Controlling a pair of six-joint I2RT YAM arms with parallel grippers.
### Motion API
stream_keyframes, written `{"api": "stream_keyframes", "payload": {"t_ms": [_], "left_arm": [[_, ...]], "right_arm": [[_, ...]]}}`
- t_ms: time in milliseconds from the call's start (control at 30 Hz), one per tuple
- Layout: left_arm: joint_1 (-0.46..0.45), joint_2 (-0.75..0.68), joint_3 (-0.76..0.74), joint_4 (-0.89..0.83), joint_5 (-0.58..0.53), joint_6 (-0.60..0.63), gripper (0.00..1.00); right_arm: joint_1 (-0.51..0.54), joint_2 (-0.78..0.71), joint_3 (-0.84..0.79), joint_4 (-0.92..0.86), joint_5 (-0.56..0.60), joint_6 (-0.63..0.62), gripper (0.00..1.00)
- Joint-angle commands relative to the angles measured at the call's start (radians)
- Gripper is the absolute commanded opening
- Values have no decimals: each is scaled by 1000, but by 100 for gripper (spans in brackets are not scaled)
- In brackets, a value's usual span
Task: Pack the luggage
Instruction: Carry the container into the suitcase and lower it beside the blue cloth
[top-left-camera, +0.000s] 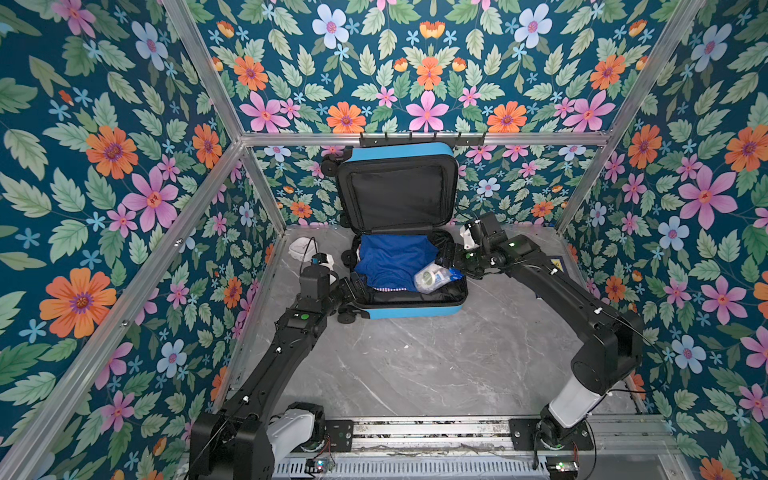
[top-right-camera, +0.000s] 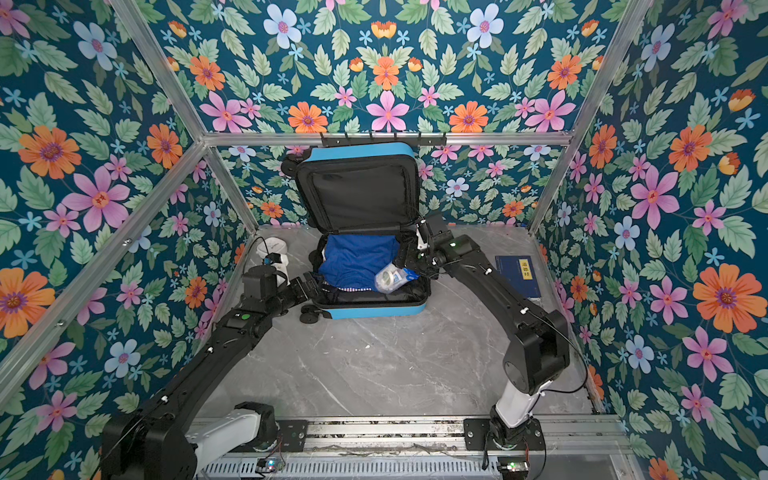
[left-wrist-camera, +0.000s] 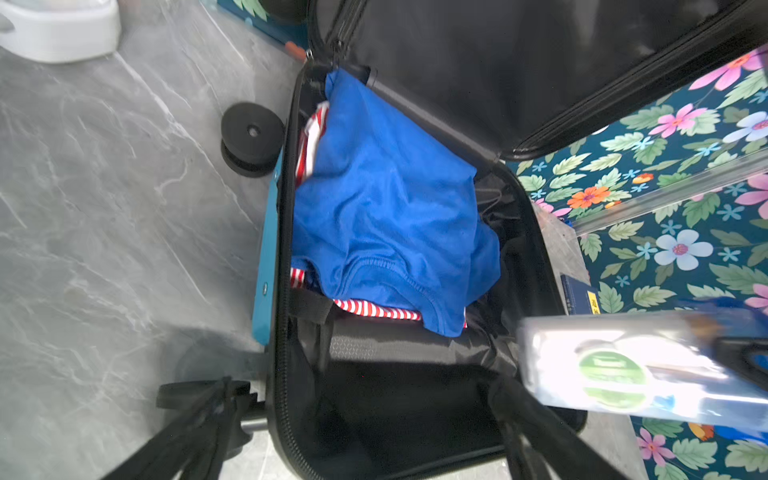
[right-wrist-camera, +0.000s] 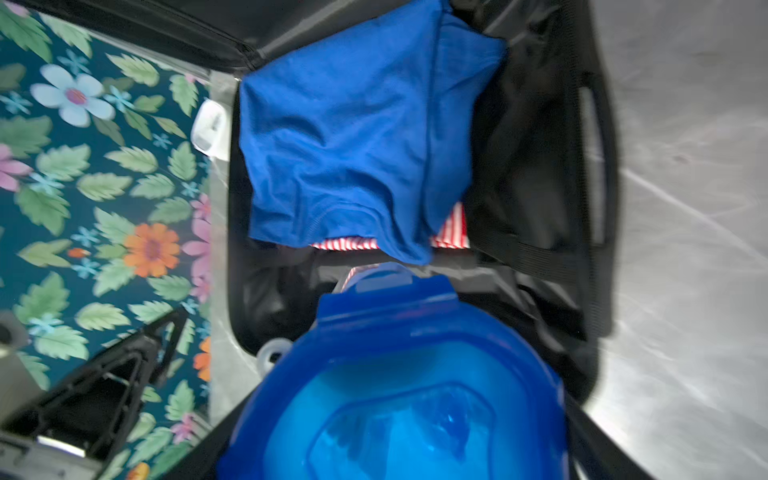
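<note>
Luggage open at back of worktop, lid up. Left pincer wide and empty at its left rim. Right pincer grips box over the near-right corner. Risk: if released on the rim, box may tip out or slide off shirt. Right pincer tips hidden behind box; box label blurred.

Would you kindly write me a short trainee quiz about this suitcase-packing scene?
1. True or false: the luggage lies open with its lid raised.
2. The blue shirt lies: A over the striped garment, B under it, C beside it.
3. Fill in: the right gripper holds a clear box with a ____ lid.
Key: 1 true; 2 A; 3 blue.
</note>
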Motion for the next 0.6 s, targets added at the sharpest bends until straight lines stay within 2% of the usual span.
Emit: {"api": "stream_keyframes", "payload": {"t_ms": [0,300,567], "left_arm": [[13,-24,9,-22,6,43,100],[67,-89,-43,-44,33,69,100],[106,-82,-59,-31,72,70,100]], "right_arm": [[30,50,10,259,-48,159,59],[112,232,43,422,-153,332,58],[169,271,-11,496,-189,400,58]]}}
